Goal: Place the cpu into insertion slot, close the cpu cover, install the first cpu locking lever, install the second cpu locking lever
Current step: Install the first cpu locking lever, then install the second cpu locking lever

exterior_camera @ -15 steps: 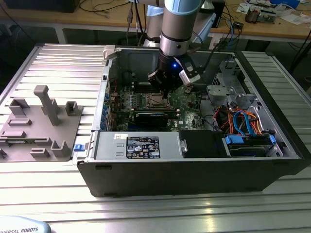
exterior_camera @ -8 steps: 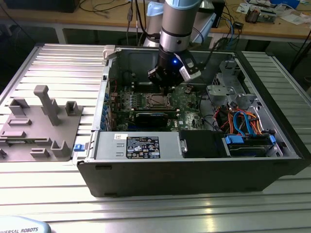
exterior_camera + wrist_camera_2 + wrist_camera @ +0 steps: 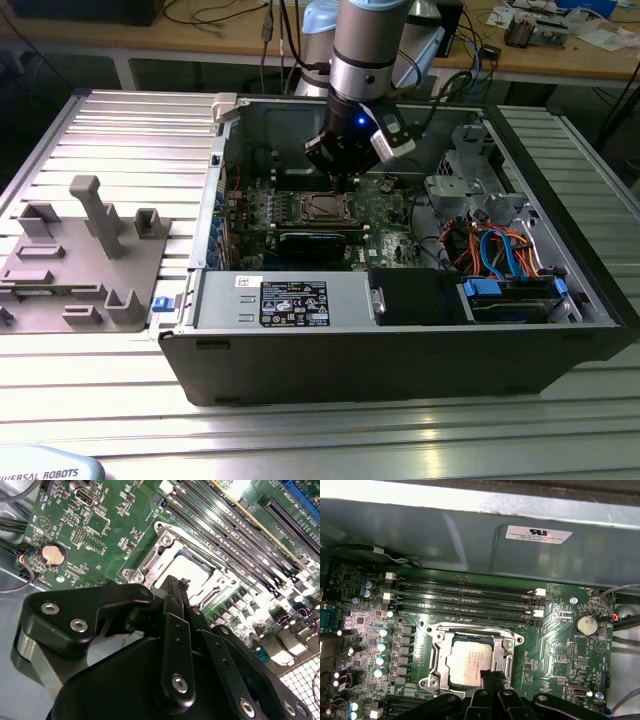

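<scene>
Claw (image 3: pixel 492 677) fingers together, tip over cpu (image 3: pixel 470 662), cpu cover (image 3: pixel 436 652) closed.

CPU socket on green motherboard, seen past the claw

The cpu (image 3: pixel 470 664) lies flat in the socket, the cpu cover (image 3: pixel 472 652) closed around it; the black claw (image 3: pixel 494 676) hangs just over its near edge; memory slots (image 3: pixel 465 600) lie beyond; coin battery (image 3: pixel 585 625) off to one side.

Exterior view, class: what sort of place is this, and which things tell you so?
Probably a robotics lab or test workshop: an opened desktop computer case lies on a ribbed aluminium table, a robot arm reaches into it, and a cluttered wooden workbench with cables stands behind.
</scene>
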